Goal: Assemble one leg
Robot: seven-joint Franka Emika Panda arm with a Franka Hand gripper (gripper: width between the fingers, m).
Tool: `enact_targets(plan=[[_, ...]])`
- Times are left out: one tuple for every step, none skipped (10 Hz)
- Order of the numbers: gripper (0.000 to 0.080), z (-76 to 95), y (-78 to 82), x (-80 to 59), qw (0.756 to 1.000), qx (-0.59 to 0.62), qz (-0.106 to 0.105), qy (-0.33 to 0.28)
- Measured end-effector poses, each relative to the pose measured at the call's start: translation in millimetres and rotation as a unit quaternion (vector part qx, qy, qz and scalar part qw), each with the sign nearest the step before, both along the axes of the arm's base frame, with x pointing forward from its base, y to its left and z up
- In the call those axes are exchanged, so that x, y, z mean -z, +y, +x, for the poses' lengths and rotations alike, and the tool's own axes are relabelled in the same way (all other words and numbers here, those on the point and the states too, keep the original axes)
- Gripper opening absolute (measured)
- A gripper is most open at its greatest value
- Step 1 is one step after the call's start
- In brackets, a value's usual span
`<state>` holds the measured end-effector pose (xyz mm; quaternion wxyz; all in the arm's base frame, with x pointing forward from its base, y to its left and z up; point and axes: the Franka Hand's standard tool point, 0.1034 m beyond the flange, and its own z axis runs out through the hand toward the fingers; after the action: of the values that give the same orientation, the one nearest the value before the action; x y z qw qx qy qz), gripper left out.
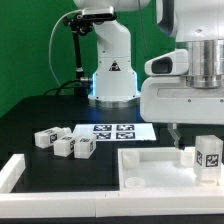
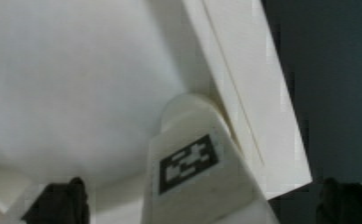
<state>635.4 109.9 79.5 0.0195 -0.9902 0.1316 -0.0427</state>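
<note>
One leg (image 1: 208, 155), a chunky white post with a black-and-white tag, stands on the large flat white panel (image 1: 150, 168) near its edge at the exterior view's right. My gripper (image 1: 192, 138) hangs right over it. In the wrist view the leg (image 2: 199, 160) lies between the two dark fingertips (image 2: 62, 200), with a gap on each side; the jaws are open and do not touch it. The panel (image 2: 80, 90) fills most of that view. Three more legs (image 1: 62, 145) lie in a group on the black table at the exterior view's left.
The marker board (image 1: 113, 130) lies flat behind the panel. A white raised rim (image 1: 15, 172) runs along the front left. The robot's base (image 1: 110, 70) stands at the back, before a green backdrop.
</note>
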Motion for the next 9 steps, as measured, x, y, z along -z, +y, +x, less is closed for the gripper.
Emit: enact_targets(plan=[[0.0649,3.9,-1.2,-2.7,0.998,-0.054,-0.007,-0.006],[0.0649,3.1,-0.6,-1.9,1.000,-0.031,-0.004,-0.004],[0.0555,3.2,-1.0,-1.9,1.000,-0.029,-0.004,-0.004],[0.0555,3.2,-0.8,-1.9,1.000,-0.007,-0.002,-0.004],[0.0372,3.1,-0.5,-1.9,1.000,0.030,0.002,-0.003],[0.0285,3.1,-0.2,-1.9,0.998,0.059,0.005,-0.002],[0.0285,3.5,0.4,-1.2,0.995,0.099,0.008,-0.002],[0.0285,3.8,0.6,-1.1,0.988,0.156,0.012,-0.001],[0.0285,3.6,0.5,-1.1,0.974,0.225,0.018,0.002]])
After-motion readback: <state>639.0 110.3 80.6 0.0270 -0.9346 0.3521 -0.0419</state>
